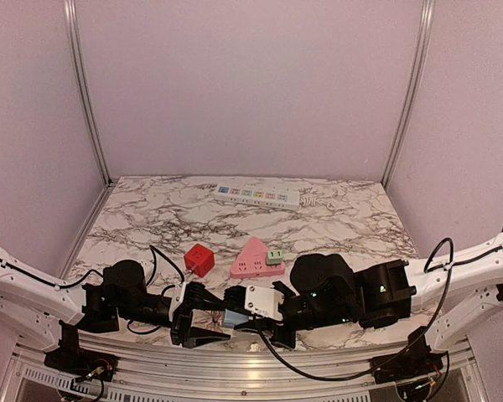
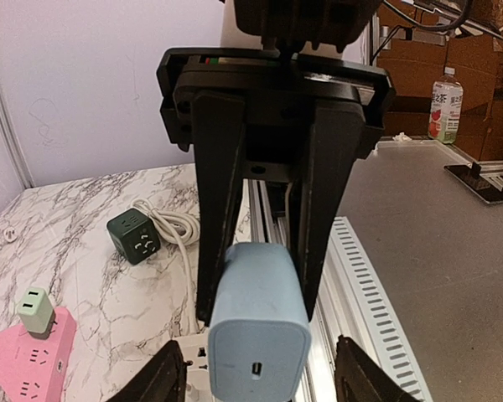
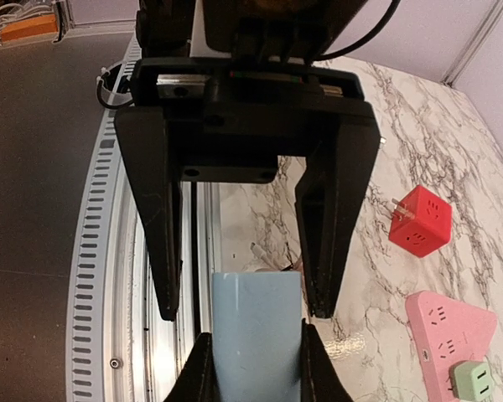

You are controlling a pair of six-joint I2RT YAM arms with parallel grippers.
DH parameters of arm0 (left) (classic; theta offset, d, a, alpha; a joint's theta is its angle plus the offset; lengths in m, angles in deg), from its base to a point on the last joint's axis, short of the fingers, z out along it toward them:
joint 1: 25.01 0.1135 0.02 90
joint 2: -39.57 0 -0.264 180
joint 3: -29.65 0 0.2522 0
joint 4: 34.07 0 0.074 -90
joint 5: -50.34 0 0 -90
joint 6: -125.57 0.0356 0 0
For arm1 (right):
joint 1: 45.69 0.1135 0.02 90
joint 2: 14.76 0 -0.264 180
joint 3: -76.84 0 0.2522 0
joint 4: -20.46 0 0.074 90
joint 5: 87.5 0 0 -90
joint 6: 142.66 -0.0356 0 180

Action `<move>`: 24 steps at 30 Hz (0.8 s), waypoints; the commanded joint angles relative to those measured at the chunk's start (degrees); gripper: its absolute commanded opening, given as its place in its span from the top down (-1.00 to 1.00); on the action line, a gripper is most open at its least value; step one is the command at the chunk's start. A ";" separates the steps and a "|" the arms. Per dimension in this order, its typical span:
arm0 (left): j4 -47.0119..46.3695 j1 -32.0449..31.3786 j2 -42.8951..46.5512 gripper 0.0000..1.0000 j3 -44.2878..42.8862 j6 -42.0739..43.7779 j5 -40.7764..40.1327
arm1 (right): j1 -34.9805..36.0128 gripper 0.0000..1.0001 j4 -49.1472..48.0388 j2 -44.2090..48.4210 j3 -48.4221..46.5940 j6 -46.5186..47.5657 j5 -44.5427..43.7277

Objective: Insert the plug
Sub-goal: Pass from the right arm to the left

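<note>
The plug [image 2: 260, 327] is a pale blue charger block with a small port on the face turned to the left wrist camera; its prongs are hidden. My right gripper [image 3: 256, 368] is shut on it, pads pressed to both its sides. It hangs between the two arms [image 1: 233, 318] over the table's near edge. My left gripper [image 2: 264, 377] faces it from the other side, open, one finger on each side of the block with a gap on both. A white socket block [image 2: 189, 360] shows just under the plug.
A red cube socket [image 1: 199, 260] and a pink triangular socket [image 1: 253, 260] with a green plug [image 1: 274, 255] in it lie mid-table. At the back lies a white power strip [image 1: 257, 196]. A dark green cube [image 2: 134, 236] sits by a coiled white cable. A slotted metal rail [image 2: 352, 276] borders the near edge.
</note>
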 commanded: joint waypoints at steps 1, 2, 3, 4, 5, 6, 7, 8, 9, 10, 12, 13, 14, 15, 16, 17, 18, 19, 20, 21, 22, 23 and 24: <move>-1.70 -0.14 0.27 -0.21 -0.28 -0.12 0.54 | -0.23 1.00 -2.03 -0.53 -1.45 0.24 1.11; -1.70 -0.14 0.28 -0.16 -0.32 -0.08 0.55 | -0.28 1.00 -2.03 -0.65 -1.46 0.22 1.16; -1.70 -0.14 0.20 -0.10 -0.34 -0.08 0.54 | -0.24 1.00 -2.03 -0.68 -1.48 0.21 1.24; -1.70 -0.14 0.13 -0.03 -0.36 -0.10 0.61 | -0.23 1.00 -2.03 -0.78 -1.44 0.21 1.35; -1.70 -0.14 0.09 0.03 -0.36 -0.08 0.69 | -0.24 1.00 -1.91 -0.87 -1.45 0.21 1.44; -1.70 -0.14 0.07 0.07 -0.36 -0.07 0.63 | -0.23 1.00 -1.73 -1.04 -1.55 0.21 1.53; -1.70 -0.14 0.00 0.12 -0.36 -0.07 0.62 | -0.23 1.00 -1.55 -1.19 -1.69 0.21 1.67; -1.70 -0.14 -0.06 0.18 -0.44 -0.09 0.68 | -0.25 1.00 -1.39 -1.31 -1.84 0.21 1.75; -1.70 -0.14 -0.08 0.24 -0.45 -0.01 0.65 | -0.24 1.00 -1.27 -1.33 -1.88 0.15 1.73; -1.70 -0.14 -0.13 0.30 -0.45 0.01 0.65 | -0.26 1.00 -1.24 -1.34 -1.89 0.13 1.73; -1.70 -0.14 -0.30 0.45 -0.53 -0.11 0.72 | -0.23 1.00 -1.24 -1.25 -1.90 0.20 1.73; -1.70 -0.14 -0.35 0.55 -0.53 -0.12 0.72 | -0.23 1.00 -1.24 -1.23 -1.94 0.30 1.73; -1.70 -0.14 -0.41 0.74 -0.54 -0.06 0.81 | -0.25 1.00 -1.08 -1.25 -2.05 0.30 1.67; -1.70 -0.14 -0.54 0.90 -0.59 -0.02 0.84 | -0.24 1.00 -1.00 -1.25 -2.09 0.30 1.58; -1.70 -0.14 -0.57 1.00 -0.62 -0.06 0.72 | -0.23 1.00 -0.75 -1.25 -2.24 0.34 1.34; -1.70 -0.15 -0.63 1.00 -0.62 -0.04 0.57 | -0.23 1.00 -0.55 -1.18 -2.27 0.38 1.13; -1.70 -0.14 -0.65 1.00 -0.56 0.07 0.38 | -0.23 0.94 -0.09 -1.16 -2.42 0.34 0.58; -1.70 -0.14 -0.69 1.00 -0.54 0.10 -0.01 | -0.25 0.73 0.59 -1.04 -2.64 0.20 -0.44; -1.70 -0.14 -0.64 1.00 -0.42 0.16 -0.60 | -0.28 0.48 1.33 -0.76 -2.77 -0.05 -1.65; -1.70 -0.14 -0.64 1.00 -0.26 0.44 -1.55 | -0.26 0.18 2.10 -0.40 -2.68 -0.40 -2.90; -1.70 -0.14 -0.55 1.00 -0.13 0.76 -2.54 | -0.28 -0.07 2.66 0.24 -2.49 -1.01 -4.56; -1.51 -0.14 -0.35 1.00 0.02 1.11 -3.87 | -0.26 -0.25 3.20 1.08 -2.04 -1.91 -6.44; -1.28 -0.14 -0.09 1.00 0.14 1.47 -5.29 | -0.24 -0.42 3.33 2.30 -1.52 -2.88 -8.77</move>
